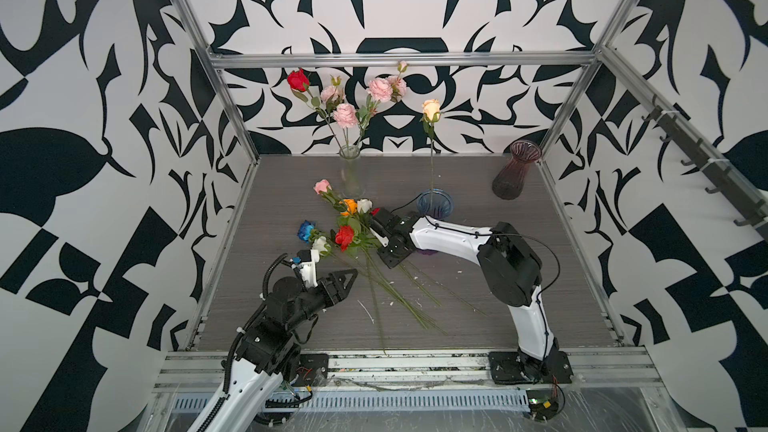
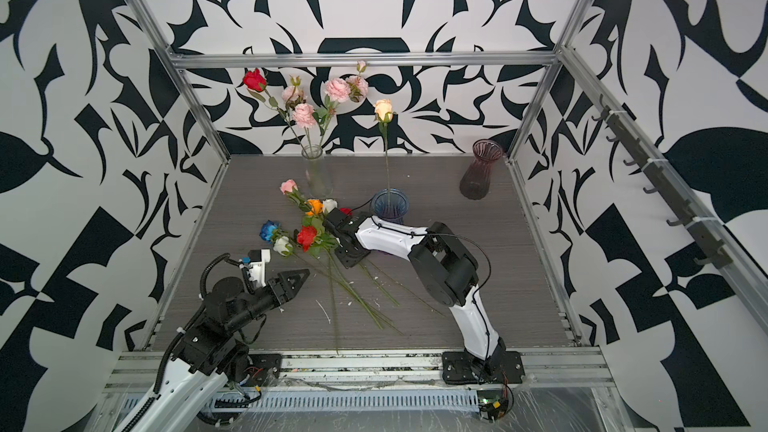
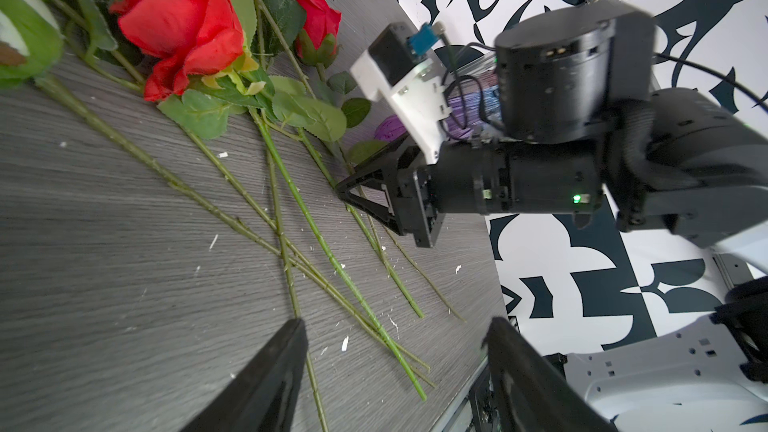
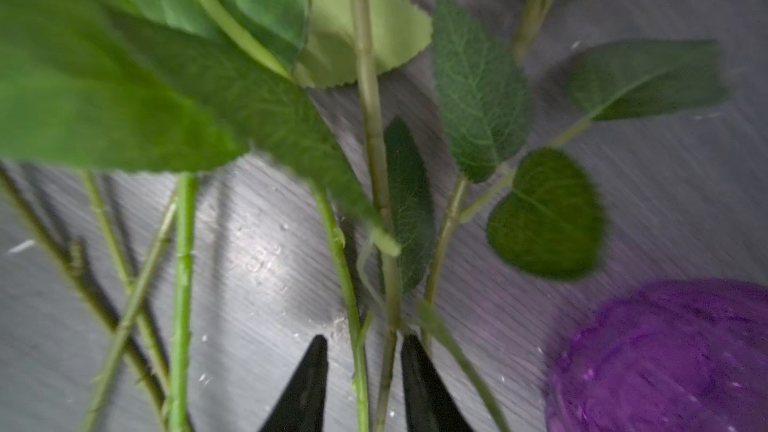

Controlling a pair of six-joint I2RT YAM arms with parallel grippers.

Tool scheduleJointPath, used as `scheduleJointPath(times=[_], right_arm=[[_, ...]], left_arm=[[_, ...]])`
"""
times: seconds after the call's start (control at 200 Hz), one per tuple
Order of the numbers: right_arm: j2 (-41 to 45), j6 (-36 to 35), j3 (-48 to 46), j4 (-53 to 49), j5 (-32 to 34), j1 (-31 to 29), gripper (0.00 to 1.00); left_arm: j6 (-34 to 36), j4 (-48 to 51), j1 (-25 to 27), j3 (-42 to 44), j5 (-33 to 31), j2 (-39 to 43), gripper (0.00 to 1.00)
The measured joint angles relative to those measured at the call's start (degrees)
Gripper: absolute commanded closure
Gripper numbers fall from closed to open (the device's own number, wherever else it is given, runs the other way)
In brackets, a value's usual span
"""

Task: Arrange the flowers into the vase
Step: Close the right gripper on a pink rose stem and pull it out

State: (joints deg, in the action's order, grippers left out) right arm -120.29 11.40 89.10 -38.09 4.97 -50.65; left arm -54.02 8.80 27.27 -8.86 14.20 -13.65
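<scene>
Loose flowers lie in a pile mid-table: a red rose (image 1: 344, 236) (image 3: 183, 18), a blue one (image 1: 306, 231), white ones (image 1: 321, 244), an orange one (image 1: 349, 206) and a pink one (image 1: 322, 186), with stems (image 1: 399, 297) fanned toward the front. My right gripper (image 4: 365, 347) (image 3: 343, 193) is low in the pile. Its jaws are narrowly open around two green stems (image 4: 361, 367), with a gap still showing. My left gripper (image 1: 351, 276) (image 3: 395, 326) hovers open and empty at front left. A clear vase (image 1: 349, 155) holds red and pink flowers. A blue vase (image 1: 434, 201) holds a peach rose (image 1: 431, 110).
An empty maroon vase (image 1: 515, 172) stands at the back right corner. The blue vase's purple base (image 4: 665, 355) sits close beside my right gripper. Metal frame rails (image 1: 399, 361) border the table. White specks litter the wood surface.
</scene>
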Motion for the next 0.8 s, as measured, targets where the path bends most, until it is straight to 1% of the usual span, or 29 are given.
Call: scheduleJointPath(times=[0.045,0.115,0.31,0.48,0.8], right_arm=[[-0.26,-0.37,0.00,-0.17,0.04,0.07,0.84],[-0.31,-0.31,0.00,-0.35,0.04,0.07,0.92],[0.02,0.00,0.13,-0.70,0.22,0.07,0.99],[2.43,-0.37,0.15,-1.90,0.87,0.04,1.00],[14.14,-1.01,3.52,-3.04,1.73,-0.07,1.00]], left_arm=[[0.00,0.00,0.00,0.00,-0.02,0.00,0.27],[0.00,0.00,0.00,0.00,0.00,0.00,0.27],[0.00,0.02,-0.07,0.00,-0.02,0.02,0.27],[0.00,0.02,-0.07,0.00,-0.02,0.04,0.27],[0.00,0.02,-0.07,0.00,-0.02,0.04,0.27]])
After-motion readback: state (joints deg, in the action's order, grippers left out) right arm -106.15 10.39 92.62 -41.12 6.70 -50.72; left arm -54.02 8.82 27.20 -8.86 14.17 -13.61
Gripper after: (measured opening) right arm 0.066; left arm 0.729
